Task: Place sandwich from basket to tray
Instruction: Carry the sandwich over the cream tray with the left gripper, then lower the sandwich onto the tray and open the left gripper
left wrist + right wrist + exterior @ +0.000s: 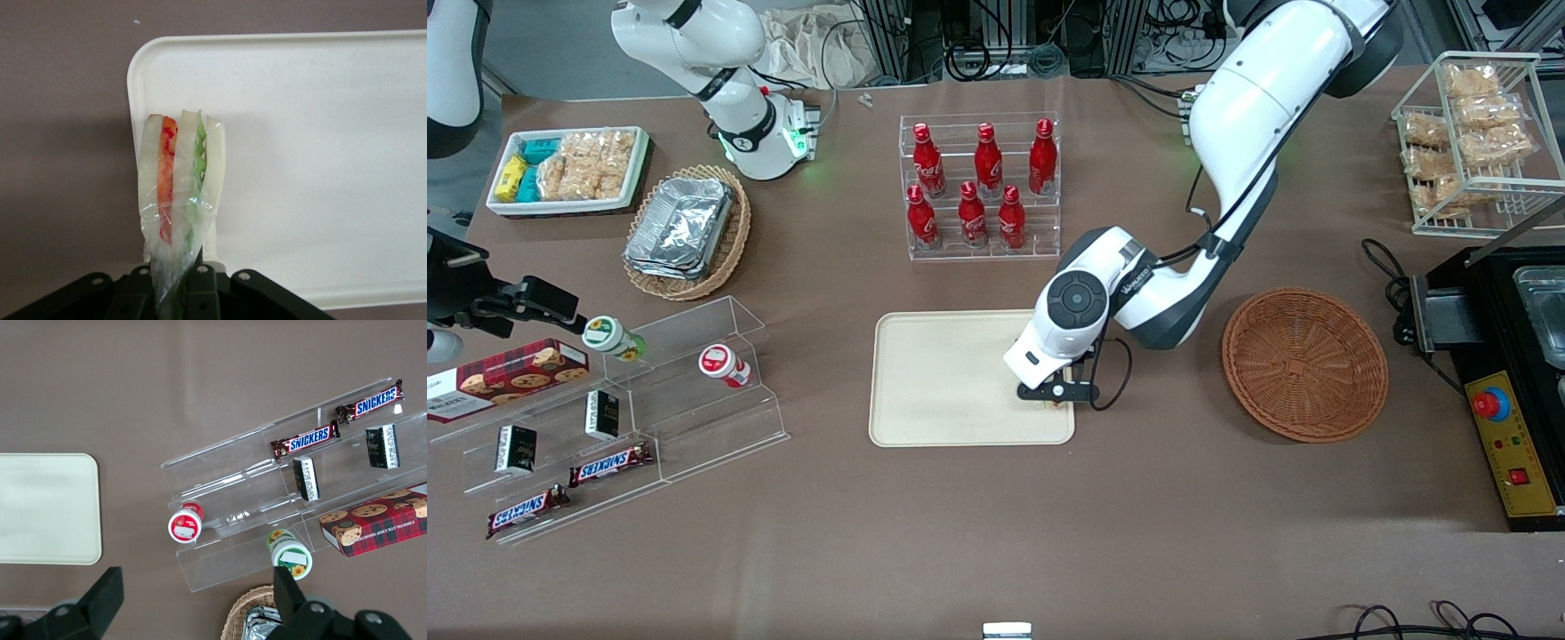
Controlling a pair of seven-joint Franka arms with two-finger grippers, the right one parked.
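Note:
My left gripper (1060, 397) hangs low over the cream tray (943, 373), at the tray's end nearest the reddish-brown wicker basket (1304, 363). It is shut on the clear wrap of the sandwich (180, 180), a white-bread wedge with orange and green layers. In the left wrist view the gripper (175, 290) pinches the wrap's tail, and the sandwich hangs over the tray's rounded corner (143, 67). In the front view the hand hides nearly all of the sandwich. The basket holds nothing.
A clear rack of red bottles (978, 187) stands farther from the front camera than the tray. A tan basket of foil containers (687, 229), a white snack bin (567, 169) and a clear shelf of snacks (618, 418) lie toward the parked arm's end. A wire rack (1476, 142) and a black box (1507, 391) stand by the basket.

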